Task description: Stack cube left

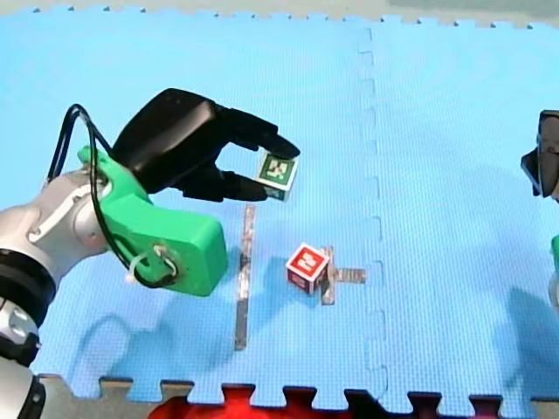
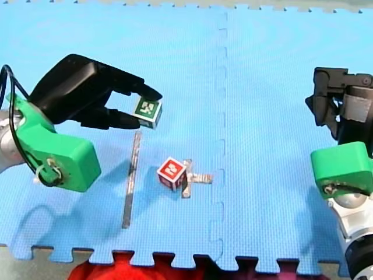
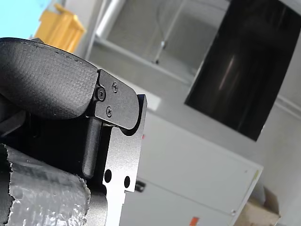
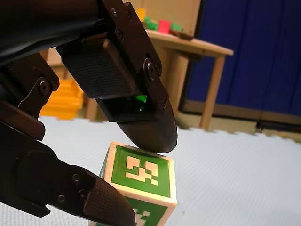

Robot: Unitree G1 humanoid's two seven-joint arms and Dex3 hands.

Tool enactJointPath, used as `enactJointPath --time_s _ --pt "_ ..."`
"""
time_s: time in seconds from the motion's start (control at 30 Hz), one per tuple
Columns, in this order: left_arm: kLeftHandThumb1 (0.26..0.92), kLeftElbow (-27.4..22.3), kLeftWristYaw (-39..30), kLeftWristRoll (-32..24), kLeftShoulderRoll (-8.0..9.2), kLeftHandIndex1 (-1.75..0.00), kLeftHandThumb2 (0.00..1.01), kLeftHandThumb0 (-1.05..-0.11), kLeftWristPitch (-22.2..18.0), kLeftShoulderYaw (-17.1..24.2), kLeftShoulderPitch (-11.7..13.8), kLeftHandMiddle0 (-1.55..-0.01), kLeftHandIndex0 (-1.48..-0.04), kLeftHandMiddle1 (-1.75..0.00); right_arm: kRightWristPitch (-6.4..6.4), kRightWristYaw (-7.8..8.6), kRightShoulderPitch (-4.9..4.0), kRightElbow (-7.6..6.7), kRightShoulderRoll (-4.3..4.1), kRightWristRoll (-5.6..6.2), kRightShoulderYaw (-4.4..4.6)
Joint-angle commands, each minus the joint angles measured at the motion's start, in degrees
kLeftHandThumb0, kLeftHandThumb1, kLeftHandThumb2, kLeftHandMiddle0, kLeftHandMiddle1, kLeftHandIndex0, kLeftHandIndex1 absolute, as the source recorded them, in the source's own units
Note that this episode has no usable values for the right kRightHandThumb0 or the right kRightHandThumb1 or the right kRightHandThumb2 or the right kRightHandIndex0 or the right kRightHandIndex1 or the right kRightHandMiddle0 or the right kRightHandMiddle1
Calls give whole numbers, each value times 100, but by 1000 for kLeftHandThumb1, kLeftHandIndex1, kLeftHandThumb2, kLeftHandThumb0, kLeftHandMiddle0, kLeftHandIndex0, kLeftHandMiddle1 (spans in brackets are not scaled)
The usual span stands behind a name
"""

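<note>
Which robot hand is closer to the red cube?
Left. The left hand, gripping the green cube, is close by, beyond the red cube and to its left. The right hand is far off by the mat's right edge.

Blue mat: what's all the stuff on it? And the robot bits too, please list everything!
blue mat: one, blue foam puzzle tiles, under everything
red cube: one, red with a white pattern, on the mat at a short tape cross
green cube: one, green with a white pattern, held over the mat, behind and left of the red cube
tape strips: several, silver, a long line left of the red cube and the short cross beneath it
red surface: one, red, past the mat's near edge
left robot hand: one, black, gripping the green cube
right robot hand: one, black, at the mat's right side, holding nothing
</note>
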Motion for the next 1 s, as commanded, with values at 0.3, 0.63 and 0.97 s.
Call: enactJointPath --time_s 0.3,0.63,0.97 --pt "784 -297 -23 52 -95 -183 3 -486 35 -31 123 -939 -1355 -1746 44 -43 13 -28 -9 10 2" --pt "790 -587 -458 -228 -269 -205 5 -489 46 46 325 -942 -1382 -1746 54 -40 6 13 -29 23 -7" --pt "817 -628 -874 -418 -481 -1393 3 -500 24 48 438 -955 -850 -1746 20 -37 2 28 -51 26 -13"
